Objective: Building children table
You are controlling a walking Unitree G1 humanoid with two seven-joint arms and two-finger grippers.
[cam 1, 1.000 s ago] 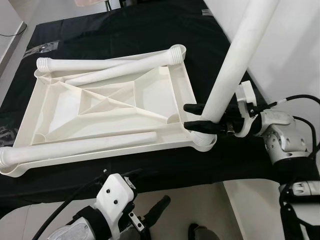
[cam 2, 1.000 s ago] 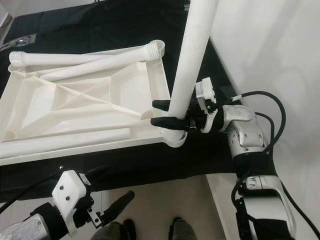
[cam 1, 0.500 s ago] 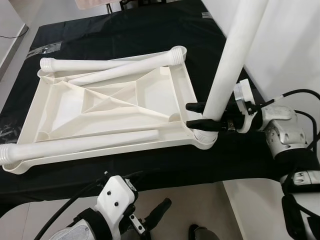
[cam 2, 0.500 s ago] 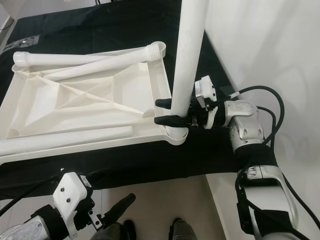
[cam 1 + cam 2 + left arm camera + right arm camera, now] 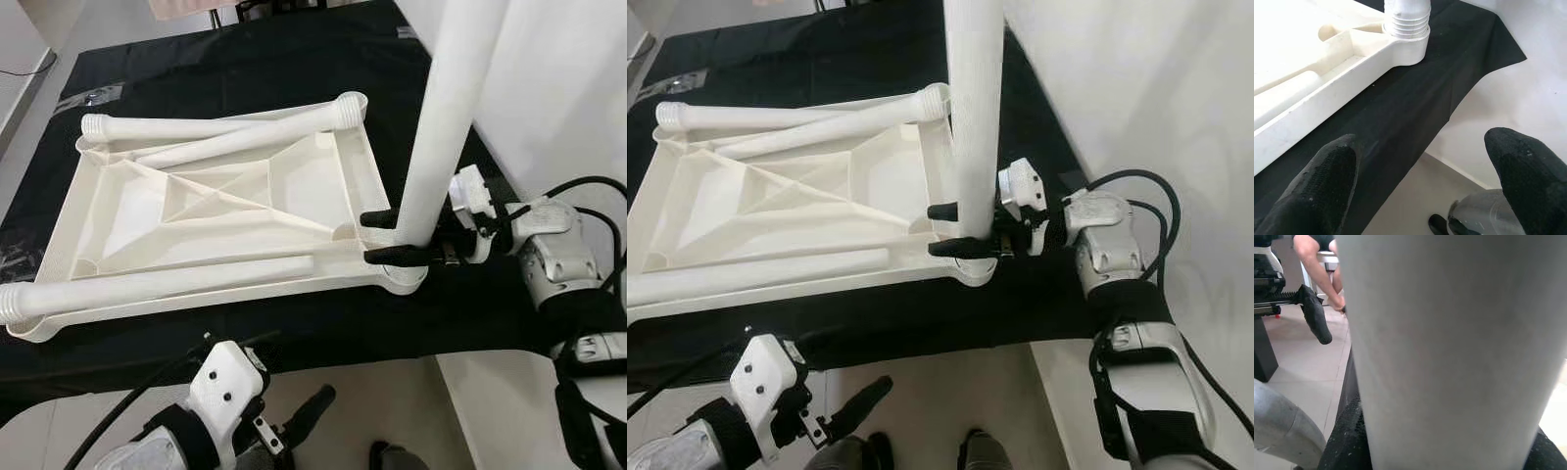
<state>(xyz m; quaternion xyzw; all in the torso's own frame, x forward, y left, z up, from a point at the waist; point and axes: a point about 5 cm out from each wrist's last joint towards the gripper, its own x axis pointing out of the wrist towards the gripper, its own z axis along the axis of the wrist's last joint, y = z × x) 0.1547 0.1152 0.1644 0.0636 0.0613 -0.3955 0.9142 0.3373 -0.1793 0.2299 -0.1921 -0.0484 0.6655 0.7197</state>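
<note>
The step in hand is fitting a leg into the children's table. The white plastic tabletop (image 5: 206, 211) lies upside down, ribs showing, on a black cloth (image 5: 245, 59) that covers the table. The right pincer (image 5: 380, 238) pinches the upright leg (image 5: 441, 117) low down, one black finger on each side, and holds it standing in the near right corner socket (image 5: 404, 276) of the tabletop. The leg looks close to vertical, leaning only slightly. From the head views I cannot be sure whether its foot is fully seated in the socket or just resting in the mouth of it; the fingers hide the joint.

Three more legs lie loose on the upturned tabletop: two (image 5: 211, 132) along the far edge, crossing toward the far right corner, and one (image 5: 157, 284) along the near edge, its threaded end jutting past the near left corner.

The left pincer (image 5: 1425, 181) hangs low on the near side of the table, just past its edge, fingers spread and holding nothing. Its wrist view looks down at a corner socket (image 5: 1406, 29) with a ribbed leg end sitting in it.

Judging by this, the next move calls for pressing or turning the upright leg down until it locks, keeping it straight so the thread does not bind. Then the right pincer can let go and fetch another leg.
</note>
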